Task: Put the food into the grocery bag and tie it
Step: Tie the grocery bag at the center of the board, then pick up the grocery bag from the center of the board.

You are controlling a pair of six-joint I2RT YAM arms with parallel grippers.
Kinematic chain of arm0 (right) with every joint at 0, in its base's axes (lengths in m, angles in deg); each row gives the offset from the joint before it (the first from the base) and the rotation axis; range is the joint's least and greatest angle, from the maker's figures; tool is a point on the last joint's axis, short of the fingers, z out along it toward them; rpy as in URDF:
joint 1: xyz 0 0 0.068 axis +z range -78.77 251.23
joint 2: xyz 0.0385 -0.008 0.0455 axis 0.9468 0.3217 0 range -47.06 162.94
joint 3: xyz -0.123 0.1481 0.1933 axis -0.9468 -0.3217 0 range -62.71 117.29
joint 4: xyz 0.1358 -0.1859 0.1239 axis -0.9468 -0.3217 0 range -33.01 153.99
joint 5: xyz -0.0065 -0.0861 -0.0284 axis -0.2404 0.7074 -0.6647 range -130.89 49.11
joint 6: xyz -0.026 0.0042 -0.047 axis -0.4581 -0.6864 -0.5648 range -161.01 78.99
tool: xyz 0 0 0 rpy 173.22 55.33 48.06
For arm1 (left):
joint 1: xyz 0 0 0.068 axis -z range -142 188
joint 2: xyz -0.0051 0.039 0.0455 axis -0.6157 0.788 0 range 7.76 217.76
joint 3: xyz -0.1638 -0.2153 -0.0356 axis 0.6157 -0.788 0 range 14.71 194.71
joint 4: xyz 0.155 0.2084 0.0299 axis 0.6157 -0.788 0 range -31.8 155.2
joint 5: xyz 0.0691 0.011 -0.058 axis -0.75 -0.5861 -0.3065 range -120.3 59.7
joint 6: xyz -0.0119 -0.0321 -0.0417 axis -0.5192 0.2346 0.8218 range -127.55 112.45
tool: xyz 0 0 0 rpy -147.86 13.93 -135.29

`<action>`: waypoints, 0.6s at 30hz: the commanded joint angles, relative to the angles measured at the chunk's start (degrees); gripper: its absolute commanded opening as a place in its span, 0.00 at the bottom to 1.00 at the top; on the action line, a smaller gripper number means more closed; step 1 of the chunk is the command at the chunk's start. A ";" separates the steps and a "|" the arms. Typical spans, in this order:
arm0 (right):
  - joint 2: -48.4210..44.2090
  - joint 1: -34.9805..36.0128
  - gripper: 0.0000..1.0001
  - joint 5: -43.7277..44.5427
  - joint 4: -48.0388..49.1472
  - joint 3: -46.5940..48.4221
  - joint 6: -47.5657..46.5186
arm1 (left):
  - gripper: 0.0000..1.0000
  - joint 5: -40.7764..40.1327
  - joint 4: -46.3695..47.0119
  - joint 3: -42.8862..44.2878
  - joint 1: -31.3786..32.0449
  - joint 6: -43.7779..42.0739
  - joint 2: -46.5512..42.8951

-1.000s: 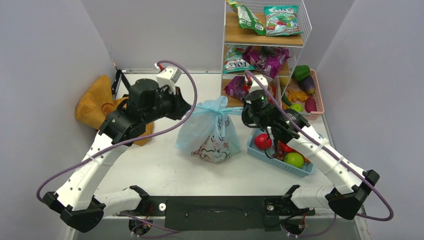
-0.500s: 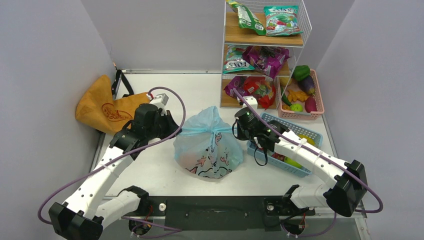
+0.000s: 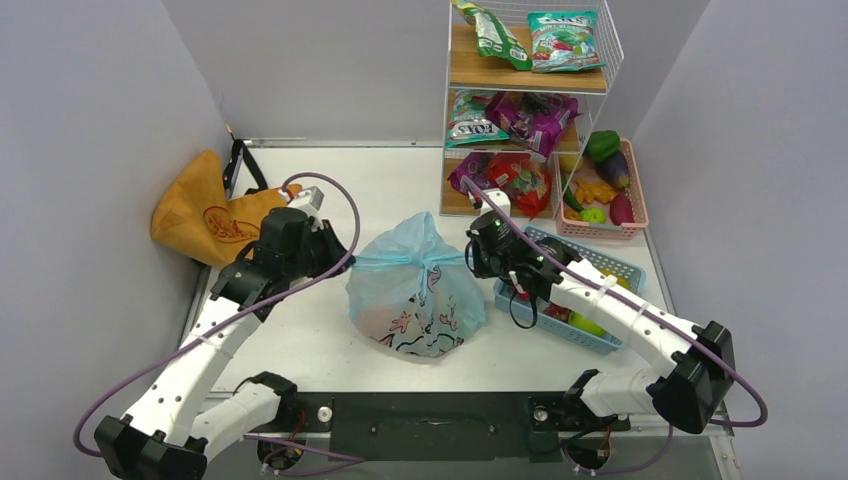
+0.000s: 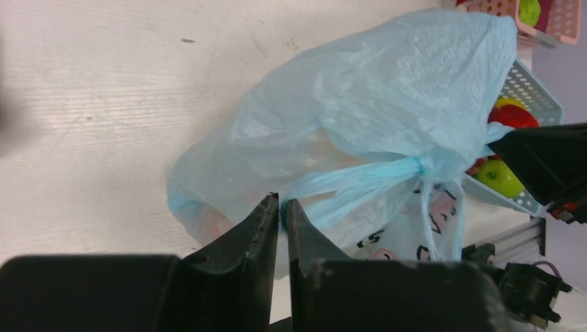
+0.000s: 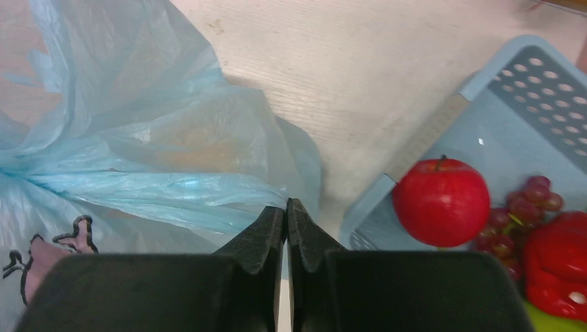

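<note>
Knot-tightening, seen from overhead: the grocery bag (image 3: 415, 300) is sitting on the table (image 3: 310, 340) between the two arms. Its mouth is gathered and a thin blue band (image 3: 395, 263) is stretching flat across its neck. The left gripper (image 3: 340, 255) is hanging at one end of that band and the right gripper (image 3: 472, 256) at the other. I'd say they are hauling opposite ways to cinch the tie. The tan tote (image 3: 205, 215) is lying off by the left wall, and the blue basket (image 3: 600, 262) is sitting under the right arm.

Going to the left wrist: the left gripper (image 4: 280, 205) is showing its jaws squeezed together, nipping the tip of a twisted handle strand (image 4: 360, 178). The strand is running taut to the knot (image 4: 429, 166) — a grip that far out is giving it room to pull. The bag (image 4: 367, 90) is bulging behind, and a green apple (image 4: 500, 177) is peeking from the basket beyond.

Over to the right wrist: the right gripper (image 5: 286, 207) is likewise pressed shut, with the other handle strand (image 5: 173, 194) tapering straight into its tips. The food is riding inside the bag (image 5: 104, 90), and a pale orange shape (image 5: 201, 149) is glowing through the film. A red apple (image 5: 441, 200) and dark grapes (image 5: 526, 200) are lying in the basket (image 5: 526, 90), left out of the bag — the task looks close to done, with only the final tug to judge.
</note>
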State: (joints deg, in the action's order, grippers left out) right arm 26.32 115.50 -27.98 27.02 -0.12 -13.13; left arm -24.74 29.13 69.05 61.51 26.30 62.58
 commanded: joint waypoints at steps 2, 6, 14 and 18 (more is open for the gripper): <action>-2.26 -0.22 0.08 7.98 -11.43 3.41 -4.85 | 0.20 -11.57 -7.01 9.51 -2.72 -2.19 -1.27; -2.48 1.65 0.27 8.26 -12.52 5.86 -4.70 | 0.53 -12.82 -10.66 15.12 -2.83 -3.29 -0.94; -4.15 4.82 0.70 9.06 -15.46 10.44 -4.37 | 0.72 -21.54 -17.86 23.56 -4.26 -8.75 1.86; -5.29 5.15 0.75 10.06 -16.89 13.91 -4.24 | 0.74 -25.09 -19.53 27.98 -8.52 -12.31 4.41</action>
State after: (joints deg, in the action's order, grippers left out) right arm 24.16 120.14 -20.92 11.98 8.71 -17.26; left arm -43.49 12.58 91.96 56.59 19.15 64.81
